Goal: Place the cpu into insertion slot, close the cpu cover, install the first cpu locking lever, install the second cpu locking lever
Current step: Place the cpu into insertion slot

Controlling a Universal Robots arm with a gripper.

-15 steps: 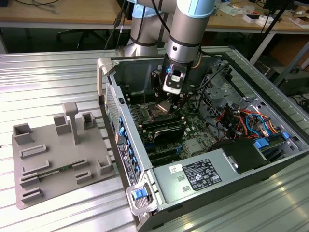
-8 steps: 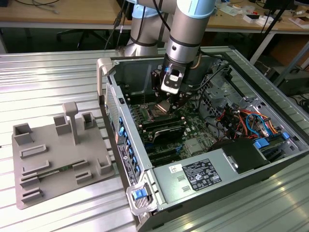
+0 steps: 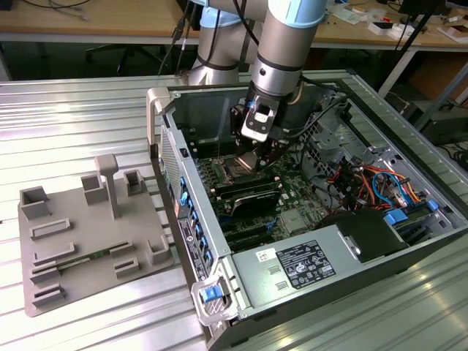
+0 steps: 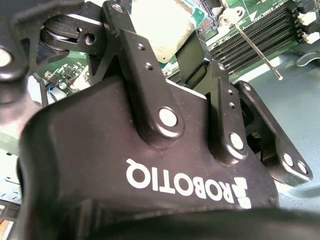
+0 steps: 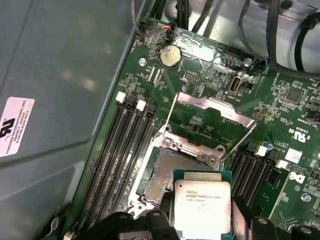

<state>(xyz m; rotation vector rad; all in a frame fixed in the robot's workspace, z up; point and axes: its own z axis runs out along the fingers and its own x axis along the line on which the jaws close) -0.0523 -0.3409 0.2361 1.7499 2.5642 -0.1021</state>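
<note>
My gripper point(image 5: 200, 222) is shut on the cpu point(image 5: 202, 206), a flat square chip with a silver-grey face on a green edge. The chip hangs just above one side of the insertion slot point(image 5: 156, 177), whose dark pin field lies uncovered. Behind the socket the cpu cover point(image 5: 210, 103), a thin silver frame, stands tilted up and open. A thin lever rod point(image 5: 168, 112) rises beside it. In the second wrist view the cpu point(image 4: 160, 22) sits between the black fingers point(image 4: 192, 57). In the exterior view the gripper point(image 3: 257, 157) is low over the green motherboard point(image 3: 292, 194) inside the case.
Long black memory slots point(image 5: 115, 155) flank the socket on both sides, and a coin battery point(image 5: 170, 55) lies beyond it. A grey case wall point(image 5: 50, 75) runs close alongside. Outside the case point(image 3: 212, 278), a grey fixture tray point(image 3: 88, 234) sits on the exterior view's left; cables point(image 3: 373, 179) crowd the right.
</note>
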